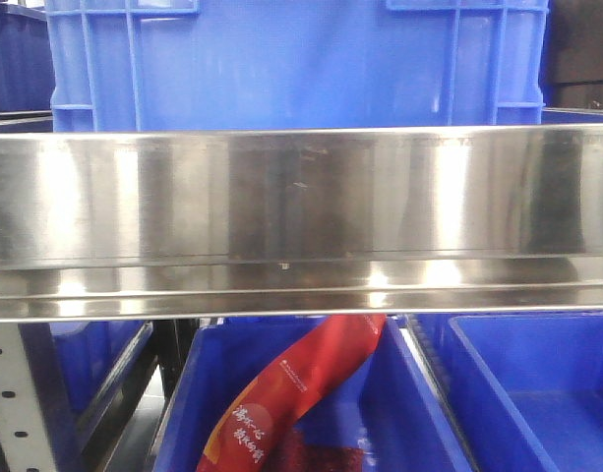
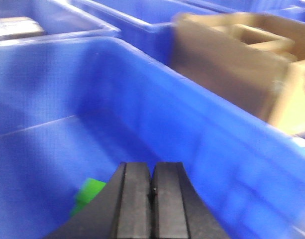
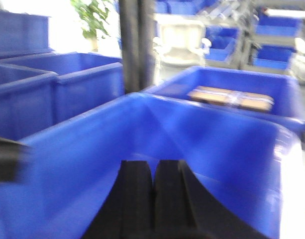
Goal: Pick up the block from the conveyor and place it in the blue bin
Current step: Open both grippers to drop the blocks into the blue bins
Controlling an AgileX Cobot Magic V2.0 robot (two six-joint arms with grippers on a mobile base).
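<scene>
Two grippers, both with their black pads pressed together and nothing between them. The left gripper (image 2: 151, 191) hangs over a blue bin (image 2: 202, 129), and the green block (image 2: 88, 193) lies on that bin's floor, just left of the fingertips. A cardboard box (image 2: 242, 64) sits beyond the bin's far wall. The right gripper (image 3: 153, 191) hovers above another blue tub (image 3: 227, 129). Out front, a steel rail (image 1: 301, 216) spans everything, with a red packet (image 1: 291, 388) in a bin below it.

green block (image 2: 89, 193) partly hidden behind left end effector (image 2: 151, 191), red packet (image 1: 286, 398) cut off below
</scene>
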